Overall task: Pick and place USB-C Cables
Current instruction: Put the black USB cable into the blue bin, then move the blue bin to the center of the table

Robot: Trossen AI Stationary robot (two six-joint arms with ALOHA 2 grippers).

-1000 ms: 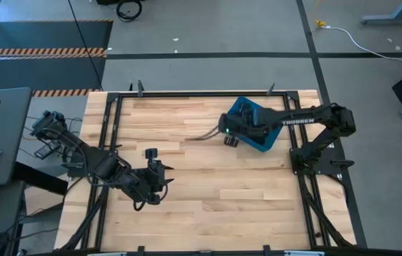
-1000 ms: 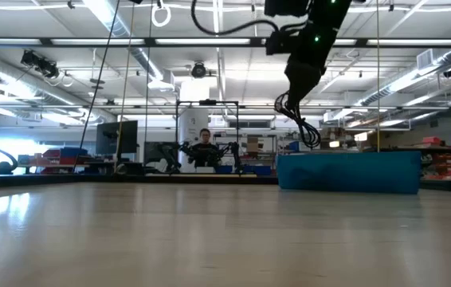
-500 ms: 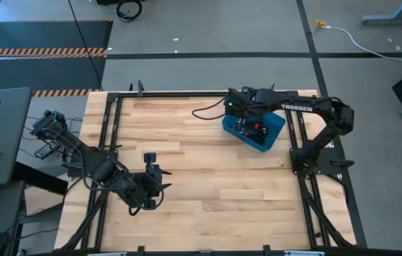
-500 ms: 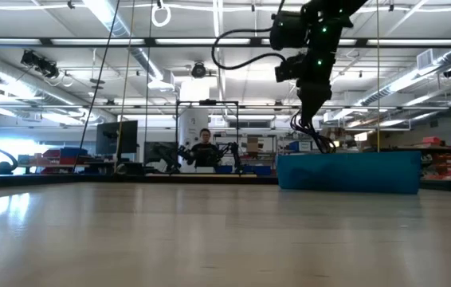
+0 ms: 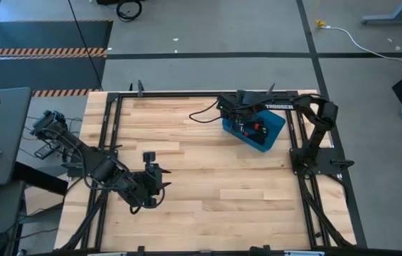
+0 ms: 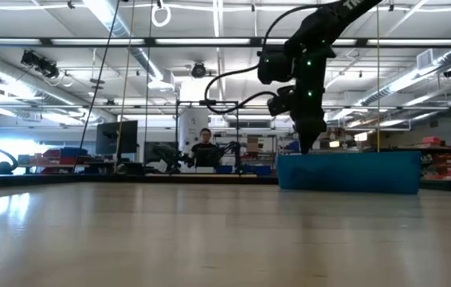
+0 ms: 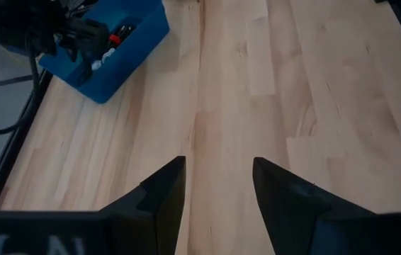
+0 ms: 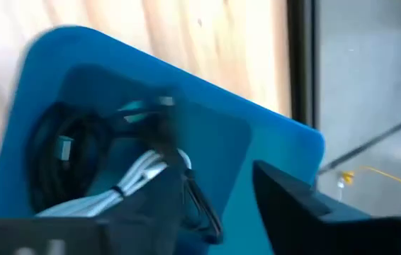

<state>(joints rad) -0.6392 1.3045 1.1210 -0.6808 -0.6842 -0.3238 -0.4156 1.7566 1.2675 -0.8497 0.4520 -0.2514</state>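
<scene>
The blue bin point(image 5: 270, 134) stands at the table's far right. In it lie USB-C cables: a black coil point(image 8: 59, 159), a white one point(image 8: 119, 191) and black ones with red ties point(image 5: 252, 129). Another black cable point(image 8: 168, 138) shows blurred over the bin's floor, just past my right gripper's fingers. My right gripper point(image 8: 218, 205) is open over the bin's far left corner point(image 5: 236, 116) and points down into it point(image 6: 308, 143). My left gripper point(image 7: 218, 188) is open above bare wood at the near left point(image 5: 151, 188).
A black metal frame point(image 5: 187, 94) runs round the tabletop. Wide bare wood point(image 5: 208, 178) lies between the two arms. The right arm's wiring point(image 5: 204, 114) loops out over the table left of the bin. A person point(image 6: 204, 147) shows far off in the room.
My right gripper has gone from the bin's left side toward the far edge and down over the bin. The black cable that hung below its fingers no longer hangs there. The left arm has shifted slightly toward the near edge.
</scene>
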